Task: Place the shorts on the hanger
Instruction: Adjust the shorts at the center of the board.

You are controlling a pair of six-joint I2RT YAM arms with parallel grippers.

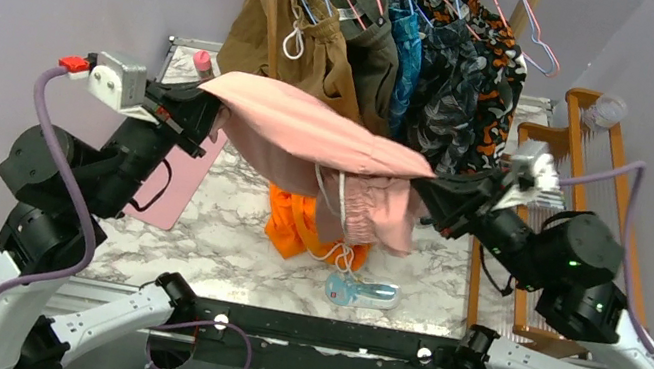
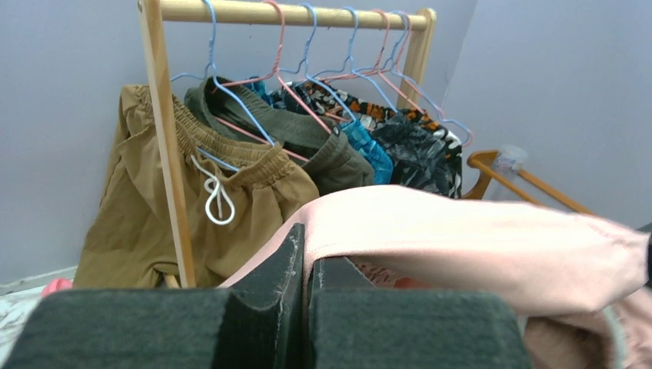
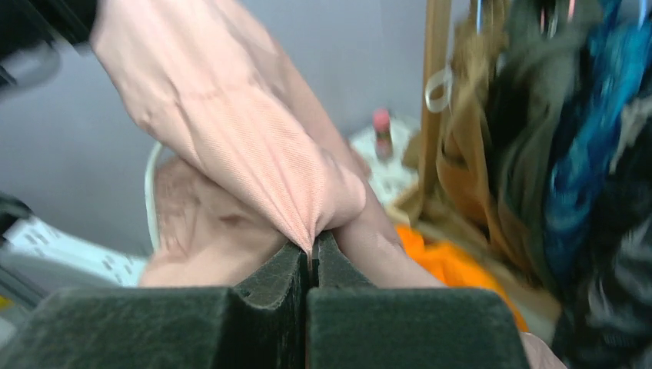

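Holding dusty pink shorts (image 1: 312,131) spread in mid-air, one gripper at each end.
Pinching a fold of the cloth at the 9 o'clock end with the left gripper (image 1: 206,110), fingers pressed tight on it; clamping a bunched corner at the 3 o'clock end with the right gripper (image 1: 426,187), likewise closed on fabric. Letting gathered waistband and white drawstring (image 1: 340,202) sag toward 6 o'clock, above bright orange shorts (image 1: 295,225) heaped on the marble table (image 1: 222,237). Facing, at 12 o'clock, a wooden rail (image 2: 292,11) crowded with blue and pink wire hangers (image 2: 307,46), brown shorts (image 2: 246,200) leftmost, olive, teal and patterned garments alongside.
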